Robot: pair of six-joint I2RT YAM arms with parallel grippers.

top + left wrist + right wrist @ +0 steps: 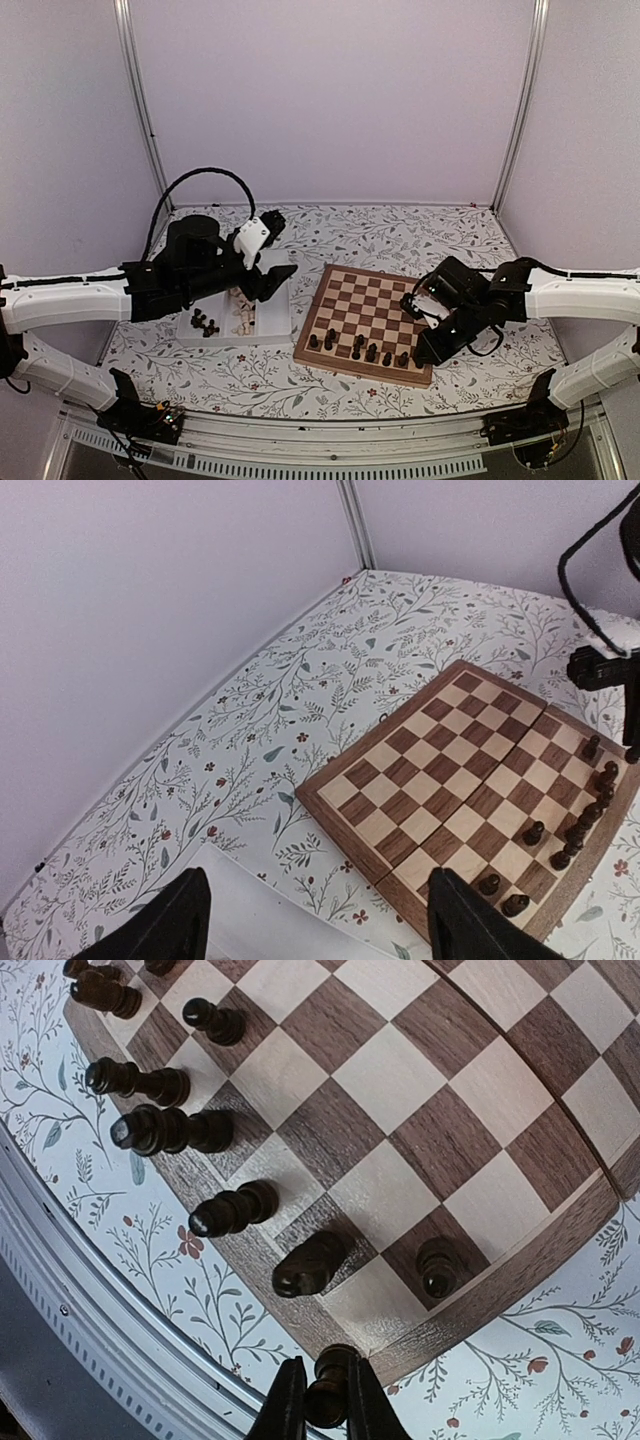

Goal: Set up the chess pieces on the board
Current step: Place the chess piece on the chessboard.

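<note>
The wooden board (365, 312) lies at centre right, and several dark chess pieces (358, 347) stand along its near edge. My right gripper (322, 1400) is shut on a dark chess piece (330, 1390) just above the board's near right corner (390, 1335). Other dark pieces (310, 1265) stand in the row beside it. My left gripper (315, 920) is open and empty, above the white tray's edge (260, 905), left of the board (470, 770). The tray (275, 322) holds dark pieces (204, 322) and pale pieces (242, 315).
The floral tablecloth (250, 375) covers the table. The white tray sits left of the board under my left arm (190, 270). A metal rail (330, 440) runs along the near table edge. Purple walls close in the back and sides.
</note>
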